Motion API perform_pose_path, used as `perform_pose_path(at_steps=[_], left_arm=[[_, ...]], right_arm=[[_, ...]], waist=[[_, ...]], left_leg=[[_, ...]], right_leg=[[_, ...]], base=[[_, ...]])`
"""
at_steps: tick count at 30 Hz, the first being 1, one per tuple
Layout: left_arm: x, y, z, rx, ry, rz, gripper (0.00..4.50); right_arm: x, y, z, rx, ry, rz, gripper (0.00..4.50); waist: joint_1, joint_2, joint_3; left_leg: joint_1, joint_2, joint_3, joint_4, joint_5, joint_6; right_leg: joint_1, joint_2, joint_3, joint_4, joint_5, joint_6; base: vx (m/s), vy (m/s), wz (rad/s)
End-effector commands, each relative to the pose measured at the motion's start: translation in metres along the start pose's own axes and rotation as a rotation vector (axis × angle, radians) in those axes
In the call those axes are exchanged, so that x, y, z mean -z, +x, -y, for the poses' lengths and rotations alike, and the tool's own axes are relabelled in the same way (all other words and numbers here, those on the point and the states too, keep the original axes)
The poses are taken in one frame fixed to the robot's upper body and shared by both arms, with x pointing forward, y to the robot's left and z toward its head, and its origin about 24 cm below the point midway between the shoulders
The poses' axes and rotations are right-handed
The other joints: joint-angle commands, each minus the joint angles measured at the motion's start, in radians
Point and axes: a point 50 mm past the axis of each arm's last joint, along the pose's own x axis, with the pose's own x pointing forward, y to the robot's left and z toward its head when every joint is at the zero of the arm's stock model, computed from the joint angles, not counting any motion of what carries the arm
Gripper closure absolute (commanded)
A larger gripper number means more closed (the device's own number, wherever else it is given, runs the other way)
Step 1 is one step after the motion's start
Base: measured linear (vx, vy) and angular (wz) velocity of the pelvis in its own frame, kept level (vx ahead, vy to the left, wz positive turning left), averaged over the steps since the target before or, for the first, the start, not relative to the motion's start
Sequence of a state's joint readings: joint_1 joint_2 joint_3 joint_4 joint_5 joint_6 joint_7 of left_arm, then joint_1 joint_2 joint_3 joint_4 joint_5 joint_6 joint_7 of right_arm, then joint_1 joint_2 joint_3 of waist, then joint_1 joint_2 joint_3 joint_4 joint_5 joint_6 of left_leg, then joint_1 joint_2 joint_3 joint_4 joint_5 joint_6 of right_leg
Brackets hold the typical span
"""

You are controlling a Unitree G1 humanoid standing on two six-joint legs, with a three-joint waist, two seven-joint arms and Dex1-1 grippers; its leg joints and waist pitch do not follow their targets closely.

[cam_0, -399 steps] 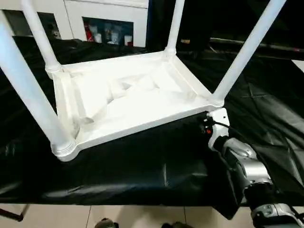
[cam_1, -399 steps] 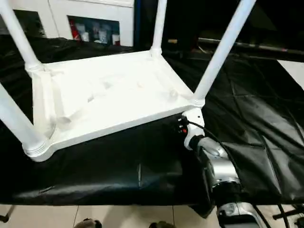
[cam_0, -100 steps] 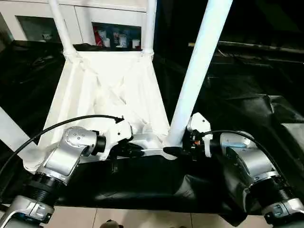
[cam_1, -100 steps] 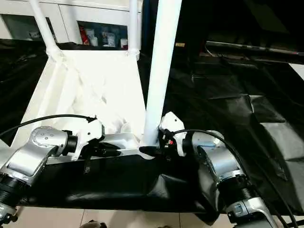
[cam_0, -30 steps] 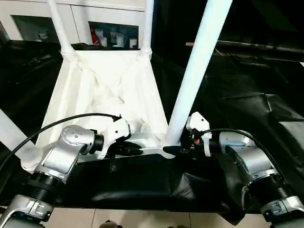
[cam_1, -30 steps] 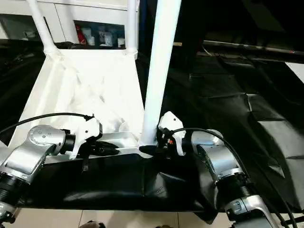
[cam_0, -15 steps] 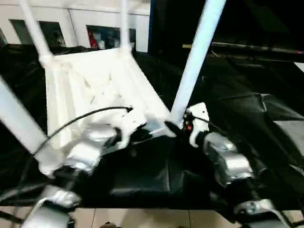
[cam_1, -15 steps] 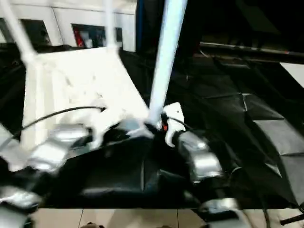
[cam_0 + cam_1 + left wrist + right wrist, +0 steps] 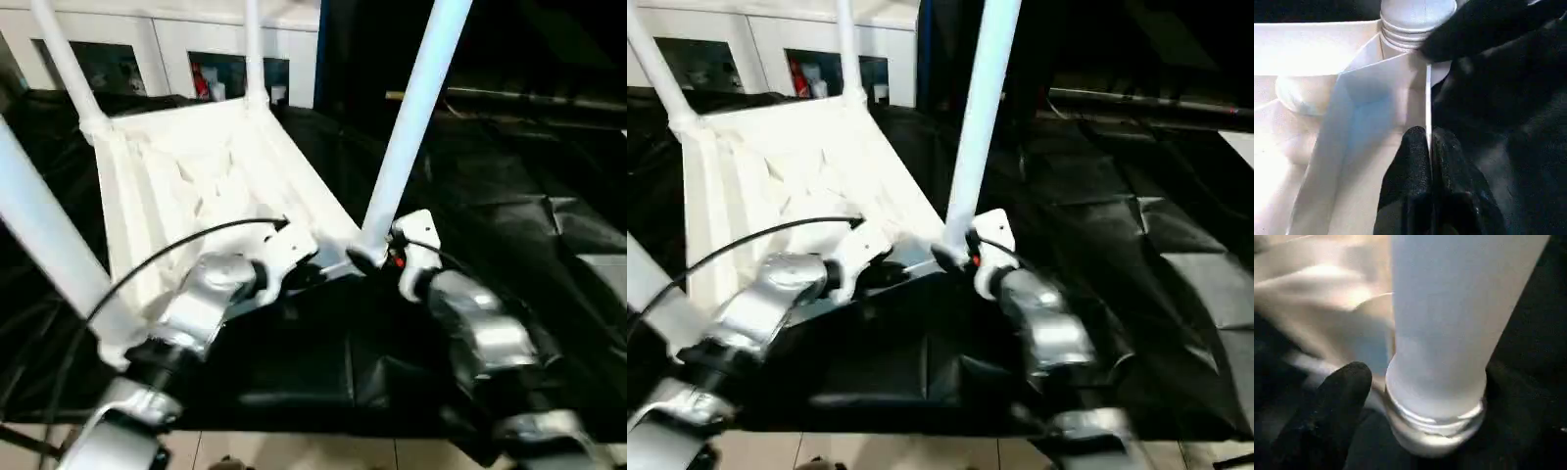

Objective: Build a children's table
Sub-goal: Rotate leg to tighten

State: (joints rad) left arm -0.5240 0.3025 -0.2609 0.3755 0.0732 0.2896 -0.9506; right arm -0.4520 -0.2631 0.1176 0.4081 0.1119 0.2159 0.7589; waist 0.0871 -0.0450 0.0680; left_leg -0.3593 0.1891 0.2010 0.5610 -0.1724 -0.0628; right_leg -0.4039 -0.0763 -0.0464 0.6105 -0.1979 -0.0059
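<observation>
The children's table lies upside down on black cloth, with its four white legs pointing up. My left gripper is shut on the thin rim of the top, just beside the near-right corner socket. The near-right leg rises from that socket. My right gripper is at the base of this leg. One of its black fingers stands beside the leg's ribbed foot with a small gap. The other finger is hidden behind the leg.
The black cloth lies wrinkled over the work surface, whose front edge runs close to me above the tiled floor. A white cabinet with glass-fronted shelves stands behind. The near-left leg rises close to my left forearm.
The table has turned, its far end swinging left. The right gripper's finger now stands off the leg base.
</observation>
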Motion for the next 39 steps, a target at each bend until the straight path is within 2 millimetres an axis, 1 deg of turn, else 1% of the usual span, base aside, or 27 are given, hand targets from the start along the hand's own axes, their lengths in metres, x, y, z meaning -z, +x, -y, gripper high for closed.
perform_pose_path(at_steps=[1,2,3,5,6,7,8,9,10,12,13,14,16,19,20,21,23,26,28,29,30,33,35,37,38,39], left_arm=[[0.012,0.003,0.014,0.114,-0.035,0.009,4.50],[0.012,0.003,0.014,0.118,-0.033,0.009,4.50],[0.014,-0.005,0.016,0.177,-0.009,0.010,4.50],[0.016,-0.011,0.017,0.210,-0.007,0.007,4.50],[0.017,-0.014,0.018,0.231,-0.005,0.006,4.50],[0.017,-0.019,0.019,0.264,-0.006,0.009,4.50],[0.017,-0.024,0.020,0.290,-0.008,0.015,4.50],[0.017,-0.029,0.022,0.316,-0.014,0.022,4.50],[0.018,-0.031,0.022,0.326,-0.020,0.023,4.50],[0.018,-0.033,0.022,0.338,-0.024,0.020,4.50],[0.018,-0.034,0.023,0.341,-0.023,0.019,4.50],[0.018,-0.034,0.023,0.341,-0.023,0.019,4.50],[0.019,-0.034,0.024,0.343,-0.018,0.014,4.50],[0.019,-0.035,0.024,0.345,-0.018,0.013,4.50],[0.019,-0.035,0.024,0.342,-0.017,0.013,4.50],[0.019,-0.035,0.024,0.341,-0.017,0.013,4.50],[0.019,-0.035,0.024,0.342,-0.018,0.013,4.50],[0.019,-0.036,0.024,0.344,-0.019,0.011,4.50],[0.019,-0.036,0.024,0.343,-0.020,0.011,4.50],[0.019,-0.036,0.024,0.342,-0.020,0.010,4.50],[0.019,-0.036,0.024,0.342,-0.020,0.010,4.50],[0.020,-0.037,0.023,0.336,-0.026,0.006,4.50],[0.021,-0.035,0.021,0.309,-0.029,0.008,4.50],[0.021,-0.032,0.019,0.269,-0.038,0.003,4.50],[0.023,-0.026,0.013,0.186,-0.056,-0.012,4.50],[0.023,-0.022,0.010,0.139,-0.064,-0.013,4.50]], right_arm=[[-0.016,0.004,-0.021,-0.226,-0.085,0.044,0.59],[-0.016,0.003,-0.020,-0.230,-0.088,0.042,0.59],[-0.016,-0.003,-0.017,-0.263,-0.121,0.012,0.59],[-0.015,-0.008,-0.016,-0.298,-0.136,-0.009,0.59],[-0.015,-0.011,-0.016,-0.322,-0.145,-0.023,0.59],[-0.015,-0.015,-0.014,-0.346,-0.153,-0.040,0.59],[-0.015,-0.017,-0.014,-0.365,-0.158,-0.053,0.59],[-0.014,-0.020,-0.012,-0.383,-0.166,-0.073,0.59],[-0.013,-0.020,-0.012,-0.392,-0.175,-0.087,0.59],[-0.011,-0.020,-0.012,-0.393,-0.189,-0.105,0.59],[-0.011,-0.019,-0.011,-0.383,-0.192,-0.109,0.59],[-0.011,-0.019,-0.011,-0.383,-0.192,-0.109,0.59],[-0.009,-0.014,-0.011,-0.353,-0.199,-0.105,0.85],[-0.009,-0.013,-0.013,-0.357,-0.195,-0.103,0.95],[-0.008,-0.013,-0.014,-0.369,-0.196,-0.109,1.18],[-0.008,-0.013,-0.015,-0.377,-0.197,-0.115,1.29],[-0.007,-0.014,-0.015,-0.382,-0.197,-0.118,1.33],[-0.007,-0.014,-0.015,-0.384,-0.194,-0.119,1.64],[-0.006,-0.014,-0.014,-0.384,-0.190,-0.119,1.78],[-0.006,-0.014,-0.014,-0.384,-0.189,-0.119,1.78],[-0.006,-0.014,-0.014,-0.384,-0.189,-0.119,1.92],[-0.002,-0.015,-0.015,-0.378,-0.164,-0.116,2.00],[0.000,-0.013,-0.015,-0.340,-0.132,-0.101,2.03],[0.002,-0.010,-0.013,-0.292,-0.105,-0.093,2.03],[0.006,-0.005,-0.009,-0.195,-0.068,-0.093,2.04],[0.008,-0.002,-0.007,-0.131,-0.043,-0.093,2.10]], waist=[[0.001,-0.015,-0.047],[0.001,-0.015,-0.047],[0.001,-0.014,-0.046],[0.001,-0.014,-0.046],[0.000,-0.012,-0.047],[-0.002,-0.010,-0.047],[-0.002,-0.009,-0.047],[0.000,-0.010,-0.049],[0.001,-0.011,-0.049],[0.000,-0.010,-0.049],[-0.002,-0.015,-0.047],[-0.001,-0.015,-0.047],[-0.002,-0.015,-0.045],[-0.003,-0.015,-0.043],[-0.005,-0.016,-0.042],[-0.005,-0.015,-0.042],[-0.006,-0.015,-0.042],[-0.007,-0.015,-0.042],[-0.007,-0.016,-0.042],[-0.007,-0.014,-0.042],[-0.008,-0.015,-0.042],[-0.008,-0.014,-0.042],[-0.009,-0.014,-0.041],[-0.010,-0.013,-0.039],[-0.013,-0.014,-0.035],[-0.016,-0.013,-0.030]], left_leg=[[0.001,0.040,-0.021,-0.056,-0.186,0.078],[0.001,0.040,-0.021,-0.056,-0.186,0.078],[0.005,0.042,-0.020,-0.057,-0.198,0.070],[0.008,0.045,-0.021,-0.058,-0.198,0.061],[0.007,0.046,-0.021,-0.058,-0.196,0.062],[0.009,0.047,-0.020,-0.058,-0.194,0.063],[0.009,0.047,-0.020,-0.058,-0.192,0.063],[0.011,0.048,-0.019,-0.056,-0.183,0.065],[0.009,0.047,-0.018,-0.055,-0.156,0.071],[0.009,0.046,-0.015,-0.052,-0.132,0.079],[0.006,0.045,-0.015,-0.052,-0.138,0.081],[0.006,0.045,-0.016,-0.052,-0.144,0.079],[0.008,0.045,-0.017,-0.054,-0.174,0.063],[0.008,0.046,-0.018,-0.056,-0.192,0.052],[0.007,0.046,-0.019,-0.057,-0.193,0.049],[0.008,0.046,-0.019,-0.057,-0.196,0.047],[0.008,0.046,-0.019,-0.056,-0.191,0.049],[0.008,0.045,-0.019,-0.056,-0.186,0.051],[0.008,0.045,-0.019,-0.056,-0.188,0.052],[0.008,0.045,-0.019,-0.056,-0.186,0.052],[0.007,0.045,-0.018,-0.055,-0.184,0.053],[0.008,0.046,-0.019,-0.056,-0.183,0.053],[0.008,0.045,-0.019,-0.056,-0.189,0.052],[0.007,0.045,-0.019,-0.058,-0.205,0.046],[0.007,0.045,-0.021,-0.061,-0.225,0.036],[0.011,0.044,-0.022,-0.064,-0.265,0.020]], right_leg=[[0.044,-0.067,0.044,-0.082,-0.235,-0.155],[0.044,-0.067,0.044,-0.082,-0.235,-0.155],[0.039,-0.068,0.046,-0.085,-0.274,-0.153],[0.039,-0.066,0.045,-0.084,-0.278,-0.159],[0.038,-0.065,0.045,-0.079,-0.257,-0.169],[0.036,-0.064,0.046,-0.078,-0.235,-0.181],[0.037,-0.064,0.046,-0.076,-0.223,-0.188],[0.036,-0.064,0.046,-0.072,-0.191,-0.202],[0.038,-0.062,0.045,-0.067,-0.145,-0.214],[0.037,-0.060,0.045,-0.061,-0.100,-0.232],[0.038,-0.061,0.045,-0.063,-0.104,-0.235],[0.039,-0.063,0.045,-0.063,-0.116,-0.233],[0.038,-0.066,0.046,-0.071,-0.182,-0.217],[0.037,-0.066,0.047,-0.073,-0.213,-0.208],[0.038,-0.066,0.047,-0.074,-0.219,-0.202],[0.037,-0.066,0.047,-0.074,-0.222,-0.199],[0.037,-0.065,0.048,-0.073,-0.210,-0.200],[0.037,-0.065,0.047,-0.072,-0.198,-0.204],[0.037,-0.065,0.047,-0.072,-0.200,-0.205],[0.037,-0.065,0.047,-0.072,-0.197,-0.205],[0.037,-0.064,0.048,-0.071,-0.193,-0.207],[0.037,-0.064,0.047,-0.071,-0.187,-0.210],[0.037,-0.064,0.047,-0.072,-0.194,-0.210],[0.036,-0.065,0.048,-0.075,-0.220,-0.205],[0.034,-0.065,0.047,-0.080,-0.260,-0.197],[0.030,-0.066,0.048,-0.089,-0.334,-0.180]], base=[[0.000,0.000,0.00],[0.000,0.000,0.00],[0.000,0.000,0.00],[0.000,0.000,0.00],[0.000,0.000,0.00],[0.000,0.000,0.00],[0.000,0.000,0.00],[0.000,0.000,0.00],[0.000,0.000,0.00],[0.000,0.000,0.00],[0.000,0.000,0.00],[0.000,0.000,0.00],[0.000,0.000,0.00],[0.000,0.000,0.00],[0.000,0.000,0.00],[0.000,0.000,0.00],[0.000,0.000,0.00],[0.000,0.000,0.00],[0.000,0.000,0.00],[0.000,0.000,0.00],[0.000,0.000,0.00],[0.000,0.000,0.00],[0.000,0.000,0.00],[0.000,0.000,0.00],[0.000,0.000,0.00],[0.000,0.000,0.00]])
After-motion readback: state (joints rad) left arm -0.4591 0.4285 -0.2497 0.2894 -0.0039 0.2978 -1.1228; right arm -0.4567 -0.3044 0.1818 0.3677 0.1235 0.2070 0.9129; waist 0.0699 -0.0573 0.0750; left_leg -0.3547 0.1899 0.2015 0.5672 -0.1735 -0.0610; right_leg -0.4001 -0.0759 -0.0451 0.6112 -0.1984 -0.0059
